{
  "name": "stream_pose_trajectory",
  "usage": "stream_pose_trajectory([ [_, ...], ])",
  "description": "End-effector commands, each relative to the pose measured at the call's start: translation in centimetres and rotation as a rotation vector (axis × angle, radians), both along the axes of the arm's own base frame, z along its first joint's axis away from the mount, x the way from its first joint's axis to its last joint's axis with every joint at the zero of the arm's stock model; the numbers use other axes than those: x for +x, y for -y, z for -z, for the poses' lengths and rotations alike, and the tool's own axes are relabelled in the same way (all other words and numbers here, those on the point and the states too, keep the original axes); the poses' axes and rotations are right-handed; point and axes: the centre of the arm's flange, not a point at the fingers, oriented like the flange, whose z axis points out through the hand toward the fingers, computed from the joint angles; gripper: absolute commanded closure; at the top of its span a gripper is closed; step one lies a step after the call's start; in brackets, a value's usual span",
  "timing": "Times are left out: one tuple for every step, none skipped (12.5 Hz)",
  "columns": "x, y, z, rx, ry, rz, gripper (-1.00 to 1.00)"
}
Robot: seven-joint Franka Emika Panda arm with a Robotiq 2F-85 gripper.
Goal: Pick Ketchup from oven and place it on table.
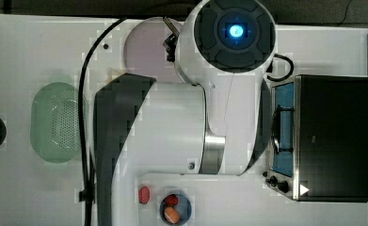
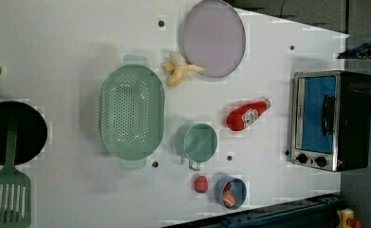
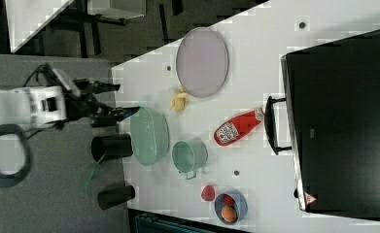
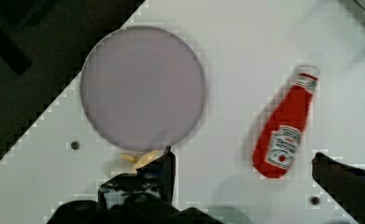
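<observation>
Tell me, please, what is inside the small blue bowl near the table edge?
The blue bowl holds a small orange round piece and a small red piece. Whatever lies beneath them is covered.

White arm (image 3: 37,107) raised, jaws spread wide, empty

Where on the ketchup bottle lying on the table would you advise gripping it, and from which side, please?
Probably from above, across the wide labelled body of the ketchup bottle. It lies flat on the table, cap toward the oven, so its round sides are exposed, with open space either side for the jaws. The neck is narrower and off-balance.
</observation>
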Motion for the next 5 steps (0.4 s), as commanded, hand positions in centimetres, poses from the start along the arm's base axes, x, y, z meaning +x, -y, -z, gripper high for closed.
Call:
stream_pose_trajectory([
  [-0.5,0.1,-1.6,0.007,-0.067,0.002,-1.00],
  [-0.7,0.3,-2.5,0.007,-0.080,0.003,-1.00],
  [-1.1,0.5,-3.2,0.008,-0.105,0.005,-1.00],
  [-1.5,0.8,-3.7,0.010,-0.130,0.008,-1.00],
  [-1.8,1.1,-4.3,0.010,-0.144,0.012,-1.00],
])
